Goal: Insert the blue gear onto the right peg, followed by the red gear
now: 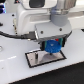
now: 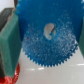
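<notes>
Over the grey plate [image 1: 46,58] w/ its black rim, the gripper [image 1: 53,49] hung low, closed on the blue gear [image 1: 52,47], which sat flat-ish between the jaws just above the plate surface. Wrist view was nearly all gear: blue toothed disc [image 2: 47,32] w/ the small centre hole showing pale, a green pad [image 2: 10,42] along one edge, and a bit of red [image 2: 12,75] at the frame corner, prob the red gear, but too cropped to be sure. Exterior view showed a peg on the left of the plate & the tip of another just below the gear; pegs weren't visible in the wrist view, so couldn't tell if the hole sat over the right peg or if the gear was touching the plate.

Judgement: step in hand = seating blue gear on right peg; red gear not yet started. To do it well: keep the disc level, centre the hole over the pin before descending, go down slow & straight, let go only once the gear sits flat. Tilt or offset could jam it on the pin tip.
</notes>
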